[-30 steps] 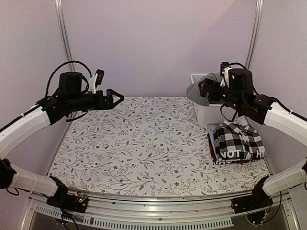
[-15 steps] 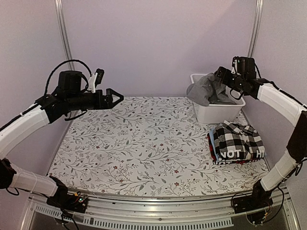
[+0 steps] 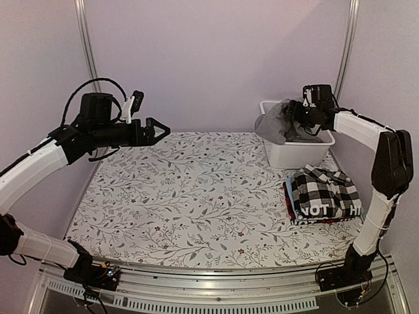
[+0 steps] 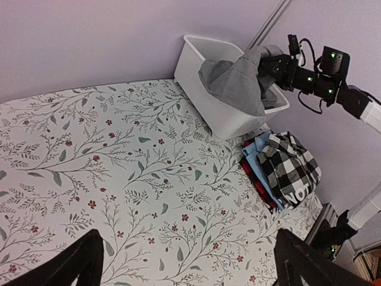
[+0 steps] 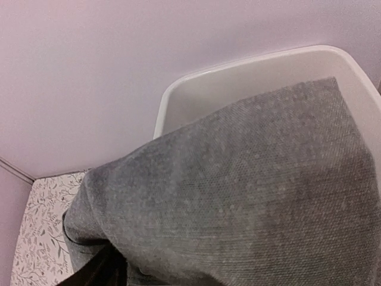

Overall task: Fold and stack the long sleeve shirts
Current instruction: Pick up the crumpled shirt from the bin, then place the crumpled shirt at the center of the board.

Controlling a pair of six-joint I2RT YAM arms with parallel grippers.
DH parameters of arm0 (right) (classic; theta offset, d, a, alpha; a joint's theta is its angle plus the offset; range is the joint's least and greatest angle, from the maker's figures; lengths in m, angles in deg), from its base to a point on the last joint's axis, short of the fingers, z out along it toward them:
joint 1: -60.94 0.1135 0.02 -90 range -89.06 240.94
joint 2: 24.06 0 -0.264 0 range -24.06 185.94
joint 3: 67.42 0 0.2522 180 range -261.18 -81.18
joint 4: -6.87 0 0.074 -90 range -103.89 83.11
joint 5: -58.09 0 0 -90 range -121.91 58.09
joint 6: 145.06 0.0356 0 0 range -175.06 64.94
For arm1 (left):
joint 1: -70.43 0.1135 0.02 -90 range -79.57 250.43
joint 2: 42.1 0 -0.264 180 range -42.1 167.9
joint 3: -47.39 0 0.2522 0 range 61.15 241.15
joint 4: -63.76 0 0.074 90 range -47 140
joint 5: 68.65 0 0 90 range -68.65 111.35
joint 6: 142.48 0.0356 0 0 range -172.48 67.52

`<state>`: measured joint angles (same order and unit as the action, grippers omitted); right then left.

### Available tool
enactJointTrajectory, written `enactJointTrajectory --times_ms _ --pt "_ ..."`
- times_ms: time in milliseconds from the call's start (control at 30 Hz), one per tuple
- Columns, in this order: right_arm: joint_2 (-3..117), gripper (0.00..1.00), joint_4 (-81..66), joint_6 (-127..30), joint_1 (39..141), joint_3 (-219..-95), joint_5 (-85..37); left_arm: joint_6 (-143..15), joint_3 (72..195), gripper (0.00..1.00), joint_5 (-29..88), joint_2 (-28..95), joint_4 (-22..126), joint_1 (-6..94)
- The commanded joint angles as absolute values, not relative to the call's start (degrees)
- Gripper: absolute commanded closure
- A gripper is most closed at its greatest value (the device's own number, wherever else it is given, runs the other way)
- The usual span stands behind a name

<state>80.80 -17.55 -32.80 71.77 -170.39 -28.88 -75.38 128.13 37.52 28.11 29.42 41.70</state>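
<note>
Bare table (image 3: 183, 196) spans the left and middle. At the far right stands the bin (image 3: 294, 156), the grey shirt (image 3: 272, 125) draped over its left rim. The folded stack (image 3: 324, 193) lies just near of it.

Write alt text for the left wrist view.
The right gripper is closing on a grey shirt over the rim of a white bin on a floral table. Beside the bin lies a folded stack, checked shirt on top.

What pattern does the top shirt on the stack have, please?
The top shirt is black-and-white checked; clearest from top external.

High rear view; wrists toward bin (image 4: 231, 123)
</note>
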Motion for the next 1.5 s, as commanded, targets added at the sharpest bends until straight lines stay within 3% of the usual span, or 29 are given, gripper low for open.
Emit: enactJointTrajectory --times_ms 0,100,133,433,667,800,933,1000,1167,1333,1467 --pt "83.95 0.5 -14.0 -34.79 71.67 -175.91 -27.01 -74.75 130.57 0.0 38.03 28.33 28.85 41.51" --pt "85.29 0.93 -14.15 -35.36 71.7 -179.39 -26.45 -74.72 130.75 0.0 37.73 27.81 28.63 41.46" --pt "85.51 1.0 -14.37 -35.52 71.69 -180.57 -26.23 -74.74 130.76 0.0 37.71 27.65 28.58 41.51" --pt "80.07 1.0 -12.35 -39.49 76.48 -187.32 -25.78 -76.1 129.34 0.0 37.27 26.16 28.81 41.52" --pt "77.65 1.0 -14.6 -47.61 89.79 -195.04 -30.94 -78.46 127.59 0.0 36.2 24.15 28.0 41.51" --pt "77.01 1.0 -16.71 -48.8 97.21 -193.74 -31.59 -80.31 126.76 0.0 34.56 22.68 26.31 41.59" --pt "76.52 1.0 -15.54 -47.42 104.58 -183.58 -34.76 -82.3 125.47 0.0 31.45 21.62 23.51 41.68" --pt "75.95 0.9 -12.12 -44.65 107.82 -175.27 -33.73 -83.54 124.2 0.0 30.21 21.17 22.34 42.11" --pt "76.39 0.48 -8.72 -37.71 114.61 -157.46 -30.12 -85.49 120.03 0.0 30.57 20.1 21.4 42.7" --pt "71.29 0.25 -6.09 -30.55 120.65 -145.37 -31.27 -86.56 114.42 0.0 31.87 21.32 24.64 42.87" --pt "64.0 0.15 -4.4 -24.68 120.75 -136.77 -36.69 -87.31 111.56 0.0 33.48 23.5 27.38 42.83"
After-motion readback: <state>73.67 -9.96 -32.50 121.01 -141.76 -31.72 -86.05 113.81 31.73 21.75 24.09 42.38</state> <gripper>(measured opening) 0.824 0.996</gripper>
